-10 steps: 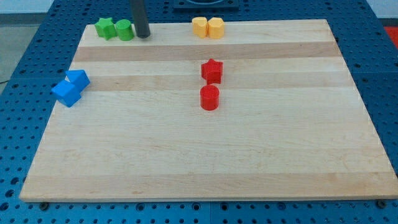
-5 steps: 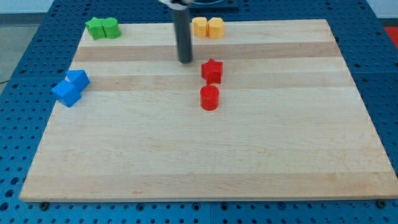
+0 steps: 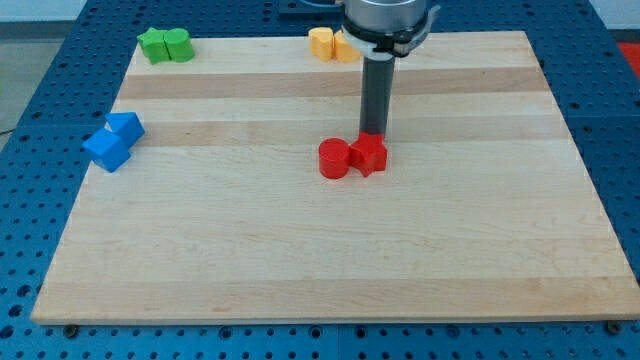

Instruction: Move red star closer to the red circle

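Jaws — none on this arm, just a dark rod, so nothing is grasped or released; my tip (image 3: 374, 135) sits at the top edge of the red star (image 3: 369, 154), touching it from the side toward the view's top. That red star lies near the middle of the desk (image 3: 330, 260), pressed right up against the red circle (image 3: 334, 159) on its left — the two are touching. Out toward the view's top, two yellow blocks (image 3: 322, 42) sit together, partly hidden behind the arm. Top left corner holds a green star (image 3: 153, 45) beside a green block (image 3: 179, 45). Far left, two blue blocks (image 3: 115, 140) huddle together.
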You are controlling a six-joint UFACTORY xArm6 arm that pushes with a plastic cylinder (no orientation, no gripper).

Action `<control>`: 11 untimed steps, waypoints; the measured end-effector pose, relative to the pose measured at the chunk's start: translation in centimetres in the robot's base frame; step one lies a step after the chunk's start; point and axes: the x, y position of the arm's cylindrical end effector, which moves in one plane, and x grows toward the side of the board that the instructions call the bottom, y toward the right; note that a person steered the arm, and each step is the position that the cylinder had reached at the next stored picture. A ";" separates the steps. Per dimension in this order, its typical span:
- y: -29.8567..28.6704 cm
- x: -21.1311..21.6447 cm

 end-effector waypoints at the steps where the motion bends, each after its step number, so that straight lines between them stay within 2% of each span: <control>1: 3.3 -0.3; 2: 9.5 1.2; 3: 8.5 6.8; 4: 2.8 7.4; 5: -1.0 5.7; 6: -1.4 4.1; 7: -0.4 4.1; 8: 3.5 3.2; 9: 2.4 0.9; 11: -1.8 0.2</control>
